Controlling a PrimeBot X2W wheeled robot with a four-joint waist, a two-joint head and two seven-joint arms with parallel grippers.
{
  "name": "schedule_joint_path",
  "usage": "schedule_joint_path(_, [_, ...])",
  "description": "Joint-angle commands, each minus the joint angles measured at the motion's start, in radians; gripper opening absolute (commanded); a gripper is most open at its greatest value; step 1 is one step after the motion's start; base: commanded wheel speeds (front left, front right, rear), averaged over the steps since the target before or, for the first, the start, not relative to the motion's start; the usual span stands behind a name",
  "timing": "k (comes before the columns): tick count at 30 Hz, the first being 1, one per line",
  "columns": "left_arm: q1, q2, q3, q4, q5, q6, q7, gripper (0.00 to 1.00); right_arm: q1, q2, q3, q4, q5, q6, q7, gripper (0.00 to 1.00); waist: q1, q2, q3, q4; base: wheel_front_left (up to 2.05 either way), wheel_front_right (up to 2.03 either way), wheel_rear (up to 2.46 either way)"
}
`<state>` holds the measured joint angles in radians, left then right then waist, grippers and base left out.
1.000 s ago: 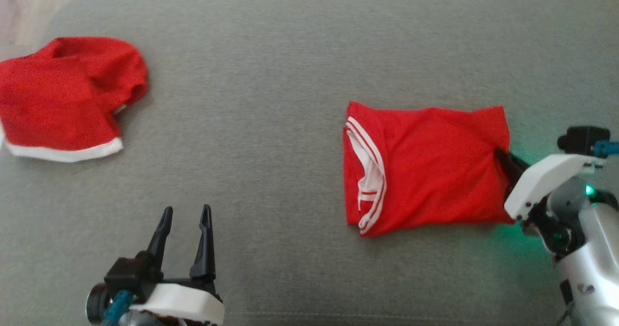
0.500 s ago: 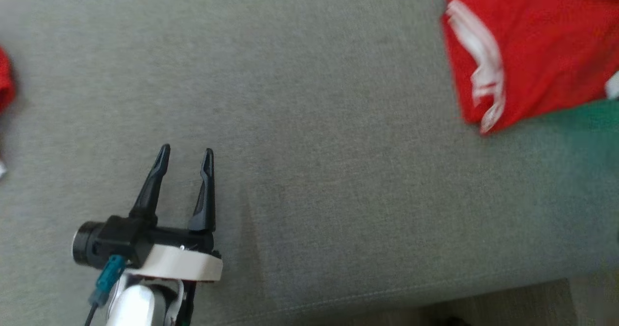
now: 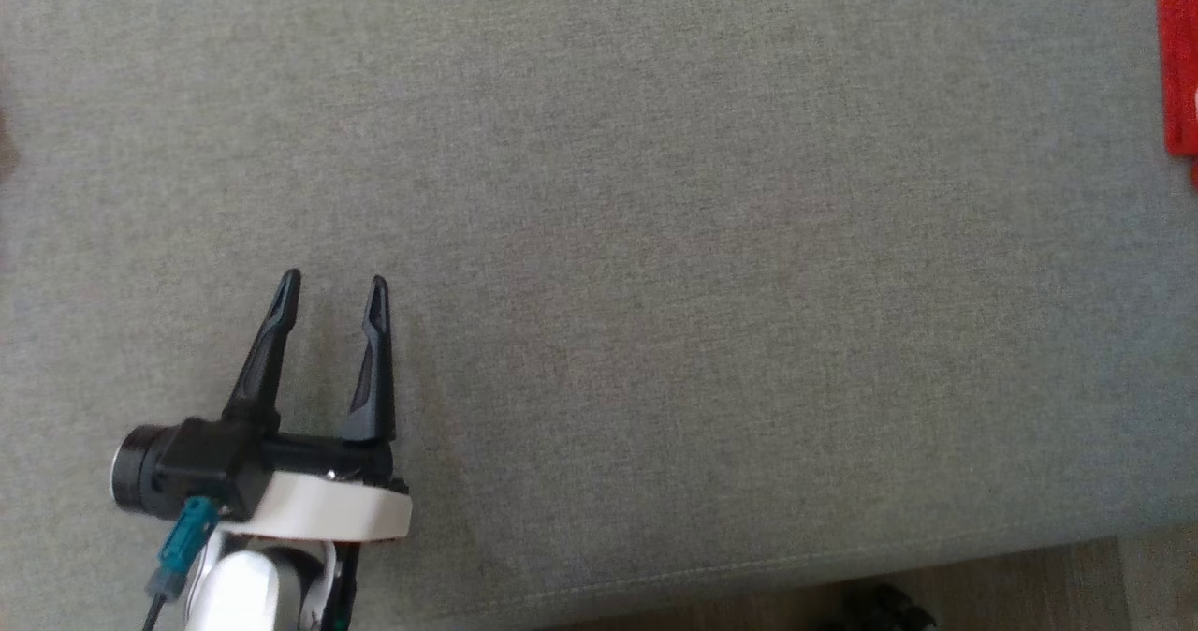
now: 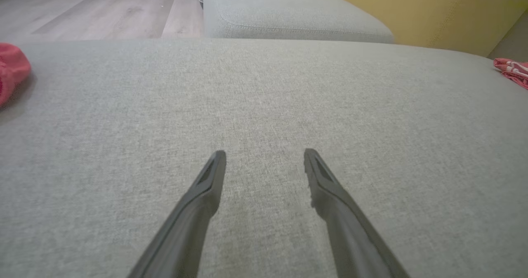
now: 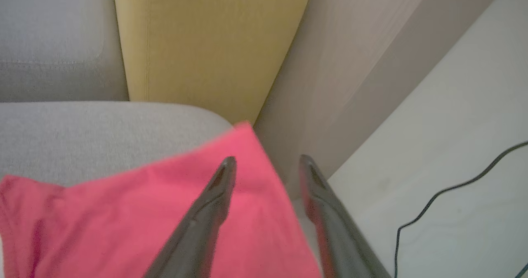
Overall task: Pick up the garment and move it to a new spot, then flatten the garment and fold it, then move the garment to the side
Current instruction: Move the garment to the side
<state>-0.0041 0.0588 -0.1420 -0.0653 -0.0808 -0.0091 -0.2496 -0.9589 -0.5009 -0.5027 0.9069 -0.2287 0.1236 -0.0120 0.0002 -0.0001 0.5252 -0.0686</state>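
Note:
The folded red garment with white stripes [image 3: 1177,60] shows as a sliver at the right edge of the head view and small at the far right [image 4: 511,69] of the left wrist view. In the right wrist view it [image 5: 123,220] lies on the grey cushion's corner. My right gripper [image 5: 267,161] is open above its edge, one finger over the cloth and the other past it. My left gripper [image 3: 332,286] stands open over bare cushion at the lower left, nothing between its fingers [image 4: 265,156].
A second red garment [image 4: 12,74] lies at the cushion's far left. The grey cushion [image 3: 655,191] ends at a front seam [image 3: 749,565] with floor below. A yellow cushion [image 5: 206,43] and a black cable [image 5: 445,195] sit beyond the right corner.
The head camera has swung, so the folded garment has slid to the picture's right edge and the right arm has left it. The left gripper stays open.

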Motion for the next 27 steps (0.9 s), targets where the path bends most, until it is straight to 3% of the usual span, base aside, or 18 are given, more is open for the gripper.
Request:
schedule_joint_path(1, [-0.001, 0.003, 0.035, -0.038, 0.004, 0.000, -0.012, 1.00, -0.012, -0.017, -0.015, -0.051, -0.047, 0.007, -0.041, 1.00, -0.0002, 0.0001, -0.008, 0.006, 0.00, 0.00, 0.00])
schedule_joint_path(4, [-0.006, -0.001, 0.030, -0.032, -0.006, 0.004, -0.012, 1.00, -0.006, 0.026, -0.063, -0.090, -0.135, 0.007, -0.138, 1.00, -0.0002, 0.0001, -0.037, 0.012, 0.00, 0.00, 0.00])
schedule_joint_path(9, [-0.010, -0.006, 0.024, -0.004, -0.038, 0.017, -0.012, 1.00, 0.059, 0.122, -0.052, -0.165, -0.157, 0.007, -0.237, 1.00, -0.0002, 0.0001, -0.129, 0.028, 0.00, 0.00, 0.00])
schedule_joint_path(21, [0.060, -0.008, 0.007, 0.101, -0.108, 0.062, -0.012, 1.00, 0.636, 0.378, 0.172, -0.644, 0.086, 0.007, -0.250, 1.00, -0.0002, 0.0001, -0.399, 0.108, 0.00, 0.00, 0.00])
schedule_joint_path(27, [0.084, -0.008, 0.020, 0.148, -0.106, 0.051, -0.012, 1.00, 0.869, 0.442, 0.269, -0.754, 0.150, 0.007, -0.250, 1.00, -0.0002, 0.0001, -0.457, 0.132, 0.00, 0.00, 0.00])
